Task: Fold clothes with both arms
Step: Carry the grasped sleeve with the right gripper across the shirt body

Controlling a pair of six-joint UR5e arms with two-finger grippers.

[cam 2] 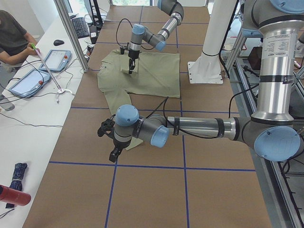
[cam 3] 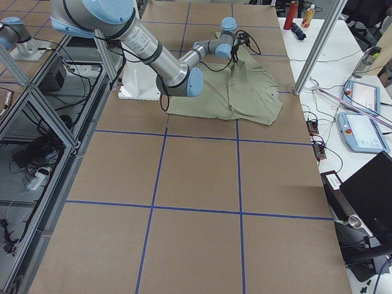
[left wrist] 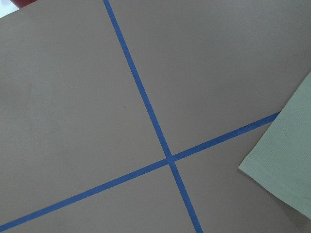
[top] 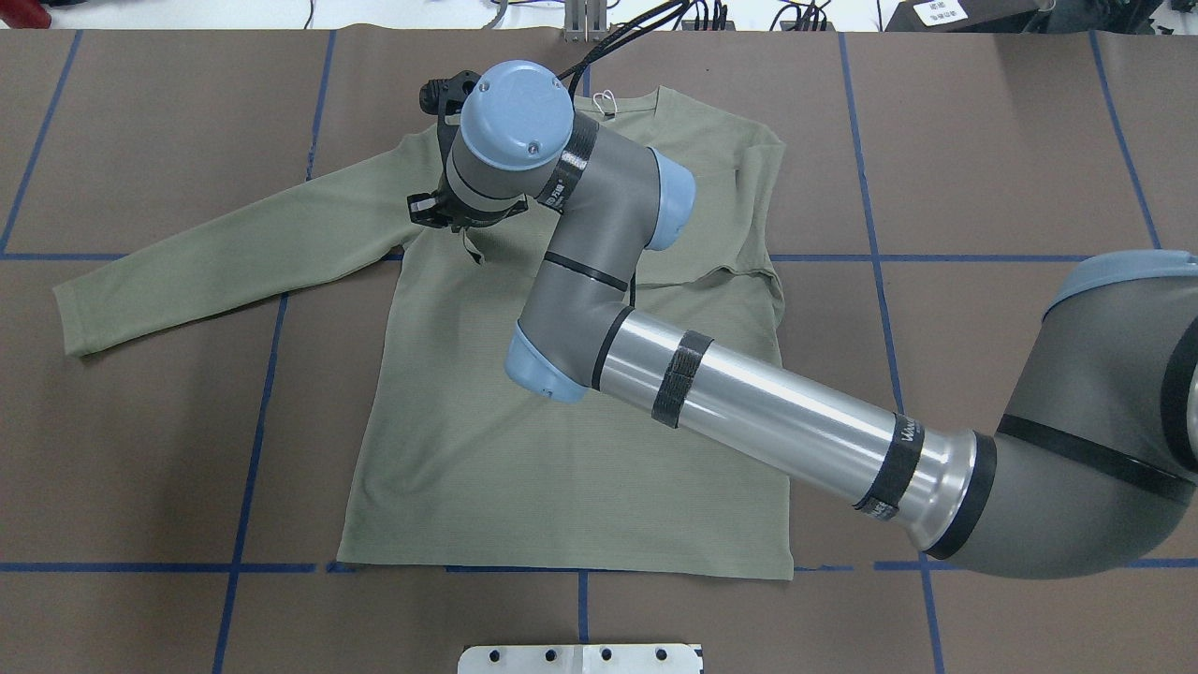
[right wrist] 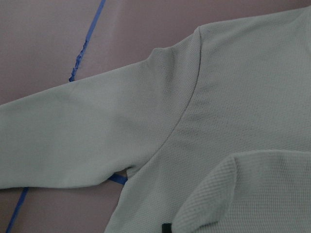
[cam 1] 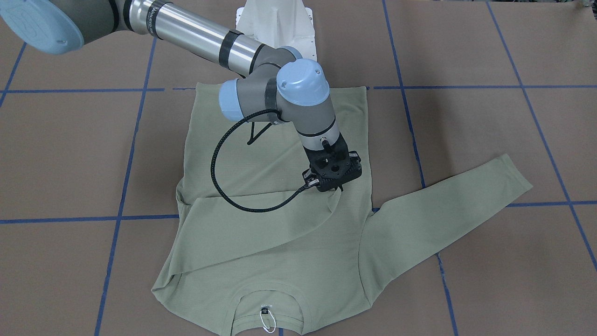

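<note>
The pale green long-sleeved shirt (cam 1: 261, 154) (top: 524, 487) lies flat on the brown table, with its neck and white tag (cam 1: 267, 319) towards the operators' side. One sleeve (cam 1: 447, 210) (top: 234, 243) stretches straight out. The other sleeve is folded across the chest, and its cuff is pinched in my right gripper (cam 1: 336, 189) (top: 471, 245), just above the body. The right wrist view shows that cuff (right wrist: 252, 194) close up over the shoulder seam. My left gripper (cam 2: 114, 153) hovers past the outstretched sleeve's end (left wrist: 286, 165); I cannot tell whether it is open or shut.
The white base pedestal (cam 1: 275, 23) (top: 580, 658) stands at the robot's edge of the table. Blue tape lines (left wrist: 146, 107) grid the brown surface. A person (cam 2: 9, 38) sits at a side bench with tablets, behind an aluminium post (cam 2: 71, 33).
</note>
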